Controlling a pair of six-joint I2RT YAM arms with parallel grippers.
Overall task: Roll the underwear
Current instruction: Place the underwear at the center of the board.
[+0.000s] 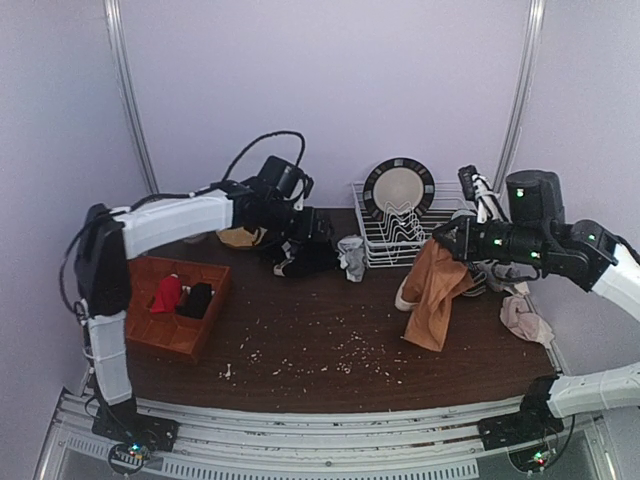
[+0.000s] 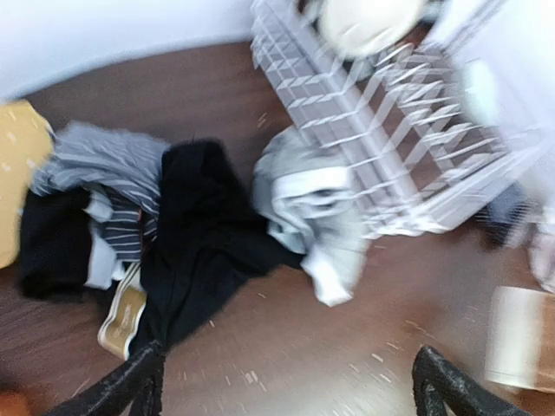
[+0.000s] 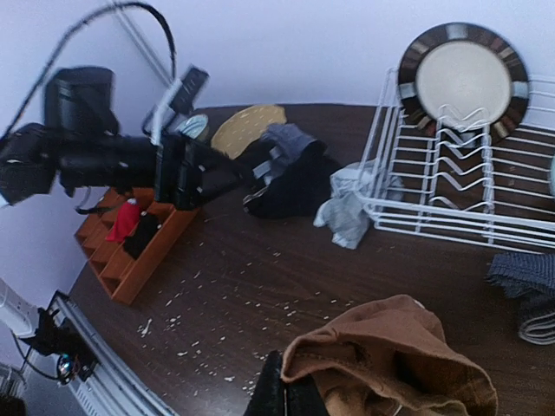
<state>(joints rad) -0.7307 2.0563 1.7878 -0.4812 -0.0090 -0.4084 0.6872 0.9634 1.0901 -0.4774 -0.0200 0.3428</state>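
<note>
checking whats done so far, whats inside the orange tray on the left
The orange tray holds a red cloth bundle and a black cloth bundle in side-by-side compartments. Anything beneath them is covered.

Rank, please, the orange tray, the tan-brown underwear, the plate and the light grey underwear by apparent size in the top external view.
1. orange tray
2. tan-brown underwear, held up nearer the camera, which may flatter it
3. plate
4. light grey underwear
</note>
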